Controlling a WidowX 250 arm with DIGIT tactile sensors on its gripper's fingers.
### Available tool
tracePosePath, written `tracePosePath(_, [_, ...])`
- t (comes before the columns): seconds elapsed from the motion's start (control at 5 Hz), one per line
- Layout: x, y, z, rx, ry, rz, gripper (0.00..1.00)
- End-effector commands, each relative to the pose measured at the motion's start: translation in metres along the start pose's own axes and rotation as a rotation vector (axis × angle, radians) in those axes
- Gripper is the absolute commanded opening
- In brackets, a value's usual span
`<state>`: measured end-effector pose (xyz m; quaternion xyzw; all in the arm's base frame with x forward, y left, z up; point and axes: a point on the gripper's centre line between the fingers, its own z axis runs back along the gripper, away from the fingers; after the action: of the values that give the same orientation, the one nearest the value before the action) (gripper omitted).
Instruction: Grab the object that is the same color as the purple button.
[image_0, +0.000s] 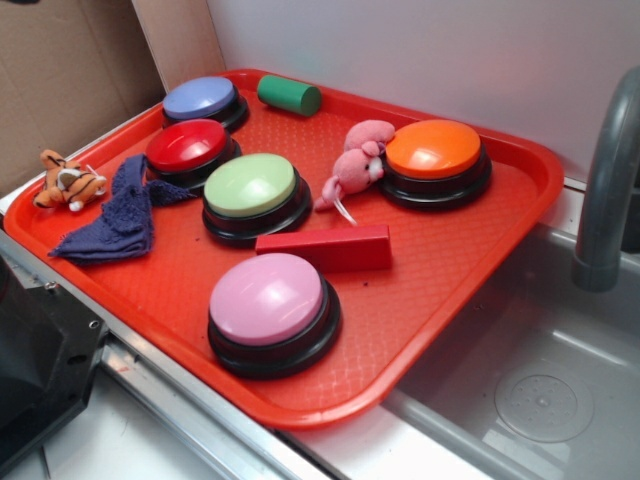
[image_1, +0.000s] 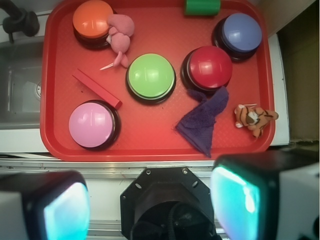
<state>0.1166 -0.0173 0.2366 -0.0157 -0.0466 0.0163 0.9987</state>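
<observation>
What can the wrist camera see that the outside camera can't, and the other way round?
Only the wrist view shows the gripper itself, its two pale fingers apart and empty above the tray's near edge. Only the exterior view shows the grey wall behind. Both show the red tray, all five dome buttons including the purple button, the blue-purple rag, the pink plush and the tiger plush.

I can read no writing anywhere. The red tray (image_0: 520, 190) carries no label or brand that I can make out, and the domes of the buttons on it, the purple button (image_1: 242, 32) among them, are plain, with no letters, numbers or signs.
</observation>
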Motion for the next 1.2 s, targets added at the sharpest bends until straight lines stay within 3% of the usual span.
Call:
tracePosePath(0.0, [0.0,0.0,0.0,0.0,0.0,0.0,1.0])
tracePosePath(0.4, [0.015,0.02,-0.058,0.084,-0.062,0.103,1.0])
tracePosePath(1.0, [0.028,0.086,-0.153,0.109,-0.059,0.241,1.0])
